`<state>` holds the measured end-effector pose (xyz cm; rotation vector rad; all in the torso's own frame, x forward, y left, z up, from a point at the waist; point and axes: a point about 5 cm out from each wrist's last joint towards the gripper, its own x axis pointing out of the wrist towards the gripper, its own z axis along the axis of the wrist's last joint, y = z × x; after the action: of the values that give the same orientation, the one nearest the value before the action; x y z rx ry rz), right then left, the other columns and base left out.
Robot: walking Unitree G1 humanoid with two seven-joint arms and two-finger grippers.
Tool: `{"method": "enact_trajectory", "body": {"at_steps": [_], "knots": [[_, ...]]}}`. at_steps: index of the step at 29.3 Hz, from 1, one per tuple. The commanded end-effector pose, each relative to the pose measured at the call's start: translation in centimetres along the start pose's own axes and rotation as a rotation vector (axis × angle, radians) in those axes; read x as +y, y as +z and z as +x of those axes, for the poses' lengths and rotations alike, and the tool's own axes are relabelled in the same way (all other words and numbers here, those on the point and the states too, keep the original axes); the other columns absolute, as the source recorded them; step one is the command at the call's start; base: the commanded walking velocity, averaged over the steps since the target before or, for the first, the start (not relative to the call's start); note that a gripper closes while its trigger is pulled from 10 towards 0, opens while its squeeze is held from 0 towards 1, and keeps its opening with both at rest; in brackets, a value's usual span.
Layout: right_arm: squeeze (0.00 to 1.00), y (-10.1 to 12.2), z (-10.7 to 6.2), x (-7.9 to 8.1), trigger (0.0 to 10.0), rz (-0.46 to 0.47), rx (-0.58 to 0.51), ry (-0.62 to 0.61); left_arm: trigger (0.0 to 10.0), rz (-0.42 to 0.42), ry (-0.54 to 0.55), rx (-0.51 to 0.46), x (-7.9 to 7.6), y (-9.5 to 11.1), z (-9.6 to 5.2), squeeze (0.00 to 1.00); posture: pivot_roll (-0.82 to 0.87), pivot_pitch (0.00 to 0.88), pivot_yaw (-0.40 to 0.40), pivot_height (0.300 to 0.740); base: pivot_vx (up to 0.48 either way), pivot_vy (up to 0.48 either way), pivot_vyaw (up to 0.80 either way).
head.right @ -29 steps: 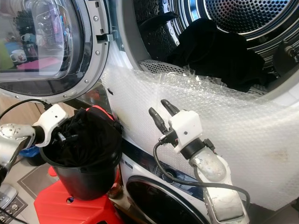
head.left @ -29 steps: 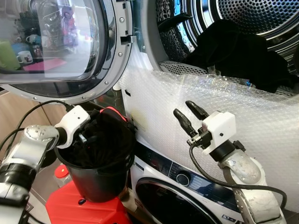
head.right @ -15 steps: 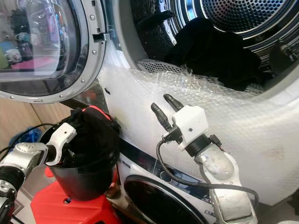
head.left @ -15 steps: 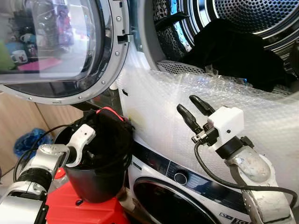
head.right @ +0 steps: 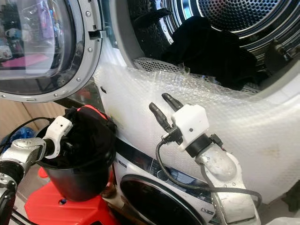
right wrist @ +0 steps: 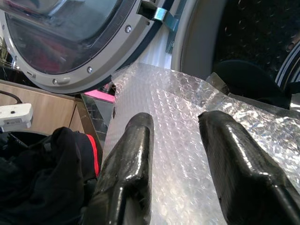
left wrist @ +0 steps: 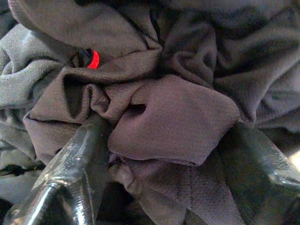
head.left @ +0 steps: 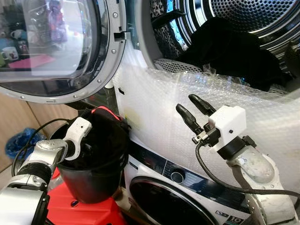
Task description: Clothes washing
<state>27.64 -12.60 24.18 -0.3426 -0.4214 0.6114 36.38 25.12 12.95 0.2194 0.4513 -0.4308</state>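
L gripper was down in the black bucket, fingers spread apart w/ a fold of dark clothes bunched between them, pressing into the pile but not clamped. Bucket sat on a red stool under that gripper. R gripper hovered off to the side, fingers parted, holding nothing, just in front of the bubble wrap draped over the washer front. Above and beyond it, open drum w/ a black garment already inside; round glass door swung open above the bucket.
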Motion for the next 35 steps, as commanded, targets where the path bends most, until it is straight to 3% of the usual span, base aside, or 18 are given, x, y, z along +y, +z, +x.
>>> {"method": "enact_trajectory", "body": {"at_steps": [1, 16, 24, 26, 28, 29, 30, 31, 34, 35], "knots": [[0.0, 0.8, -0.1, -0.3, 10.0, -0.008, -0.024, 0.003, 0.0, -0.022, 0.013, -0.025, 0.5, 0.4, -0.2, 0.0, 0.08, 0.062, -0.038, 0.74, 0.0, 0.0, 0.0], [0.0, 1.2, 0.1, -0.5, 10.0, -0.007, -0.03, 0.006, 0.0, -0.026, 0.026, -0.053, 0.4, 0.5, -0.1, 0.0, 0.08, 0.069, -0.044, 0.74, 0.0, 0.0, 0.0], [0.0, 1.5, 0.0, -0.8, 10.0, 0.003, -0.049, -0.017, 0.0, 0.012, 0.038, -0.115, 0.3, 2.0, -0.1, 0.0, 0.08, 0.069, -0.044, 0.74, 0.0, 0.0, 0.0], [0.0, 1.7, 0.0, -0.9, 10.0, 0.009, -0.062, -0.021, 0.0, 0.153, -0.039, -0.267, -0.9, 5.4, -0.3, 0.0, 0.09, 0.071, -0.032, 0.74, 0.0, 0.0, 0.0], [0.0, 1.8, 0.0, -0.9, 10.0, 0.015, -0.07, -0.02, 0.0, 0.388, -0.161, -0.419, -3.7, 9.0, -1.5, 0.0, 0.09, 0.072, -0.032, 0.74, 0.0, 0.0, 0.0], [0.0, 1.8, 0.0, -1.0, 10.0, 0.015, -0.071, -0.02, 10.0, 0.444, -0.176, -0.454, -4.4, 9.8, -1.8, 0.0, 0.09, 0.072, -0.032, 0.74, 0.0, 0.0, 0.0], [0.0, 1.8, 0.1, -1.0, 10.0, 0.015, -0.073, -0.018, 10.0, 0.517, -0.195, -0.519, -5.5, 11.5, -2.5, 0.0, 0.09, 0.072, -0.032, 0.74, 0.0, 0.0, 0.0], [0.0, 1.8, 0.1, -1.0, 10.0, 0.016, -0.074, -0.018, 10.0, 0.538, -0.218, -0.542, -6.0, 12.2, -2.7, 0.0, 0.1, 0.071, -0.033, 0.74, 0.0, 0.0, 0.0], [0.0, 1.9, 0.4, -1.1, 10.0, 0.019, -0.085, -0.011, 10.0, 0.65, -0.388, -0.658, -9.1, 15.3, -4.3, 0.0, 0.11, 0.068, -0.041, 0.74, 0.0, 0.0, 0.0], [0.0, 1.9, 0.4, -1.1, 10.0, 0.019, -0.085, -0.011, 10.0, 0.65, -0.388, -0.658, -9.1, 15.3, -4.3, 0.0, 0.11, 0.068, -0.041, 0.74, 0.0, 0.0, 0.0]]}}
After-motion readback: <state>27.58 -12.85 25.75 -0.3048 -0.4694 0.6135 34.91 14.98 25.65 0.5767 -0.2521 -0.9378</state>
